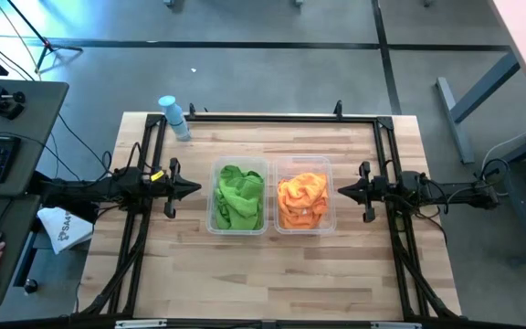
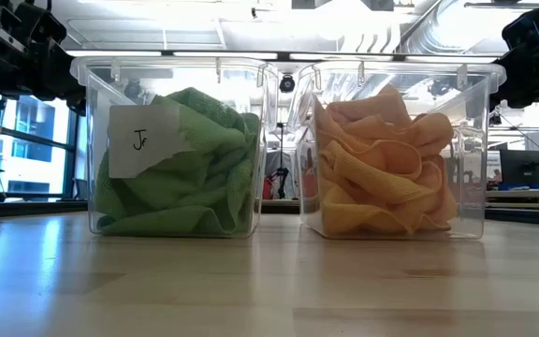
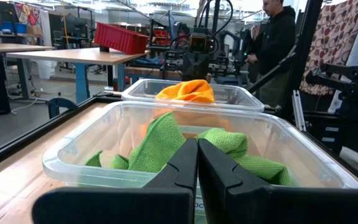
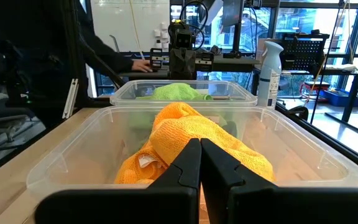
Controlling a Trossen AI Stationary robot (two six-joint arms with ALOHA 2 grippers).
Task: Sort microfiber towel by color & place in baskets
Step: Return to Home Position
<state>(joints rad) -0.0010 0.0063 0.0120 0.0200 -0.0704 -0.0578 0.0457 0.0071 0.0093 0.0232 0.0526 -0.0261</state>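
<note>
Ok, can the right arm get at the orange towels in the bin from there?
Probably yes. The right hand, shut, faces the open-topped bin just outside its wall. It would have to open and clear the wall first.

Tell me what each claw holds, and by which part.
Nothing. The left claw and right claw are both shut and empty; the green towels and orange towels lie in the baskets.
</note>
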